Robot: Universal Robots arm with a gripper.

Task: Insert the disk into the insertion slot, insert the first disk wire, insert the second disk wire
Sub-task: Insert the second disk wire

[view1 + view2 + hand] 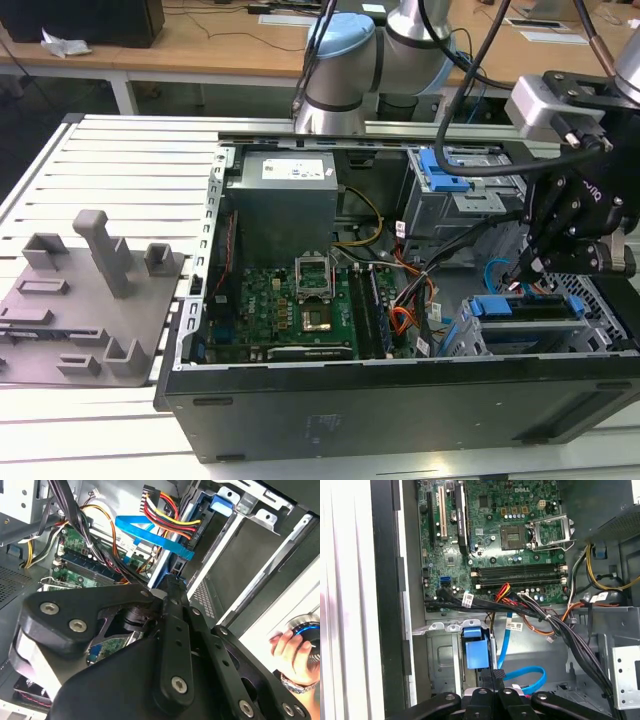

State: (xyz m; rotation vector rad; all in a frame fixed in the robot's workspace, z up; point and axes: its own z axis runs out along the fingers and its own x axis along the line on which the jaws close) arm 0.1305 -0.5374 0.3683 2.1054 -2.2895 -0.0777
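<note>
The gripper (527, 268) hung low at the exterior view's right of the open case (400, 400), its fingers drawn together just above the disk (520, 312). The disk sat in the slot (560, 335) at the case's front corner. The fingers pinched no wire.

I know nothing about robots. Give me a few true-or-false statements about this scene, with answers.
1. The case lies open, its green board showing. True.
2. The claw hangs over the grey fixture. False: it is over the case at the exterior view's right, away from the fixture.
3. A blue cable lies inside the case. True.
4. A red cloth covers the table. False: the table is bare white slats.
5. A person's hand appears in the second wrist view. True.
</note>
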